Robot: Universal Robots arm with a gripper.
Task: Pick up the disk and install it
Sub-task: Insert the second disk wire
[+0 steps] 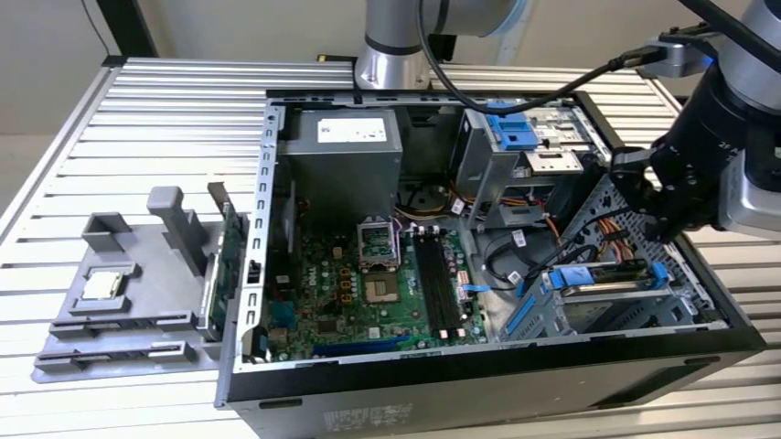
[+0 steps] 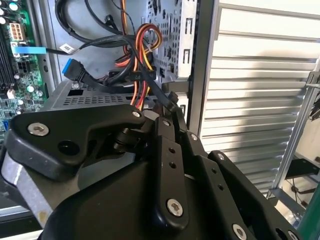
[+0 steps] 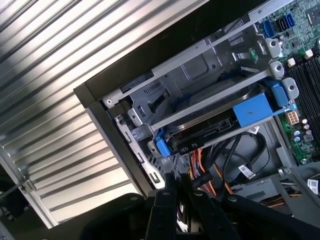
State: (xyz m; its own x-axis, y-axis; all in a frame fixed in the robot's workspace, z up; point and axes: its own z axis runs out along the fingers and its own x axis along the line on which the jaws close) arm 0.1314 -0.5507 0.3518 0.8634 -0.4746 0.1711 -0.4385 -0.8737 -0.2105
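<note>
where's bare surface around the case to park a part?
Bare slatted table lies beyond the grey fixture, at the exterior view's left, and in a strip past the case's wall on its right. Inside the open case it is crowded: motherboard, cables, drive cage, disk.

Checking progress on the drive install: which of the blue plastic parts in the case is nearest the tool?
The blue plastic bracket framing the silver-grey disk in the lower cage; the other blue piece tops the upper bay.
</note>
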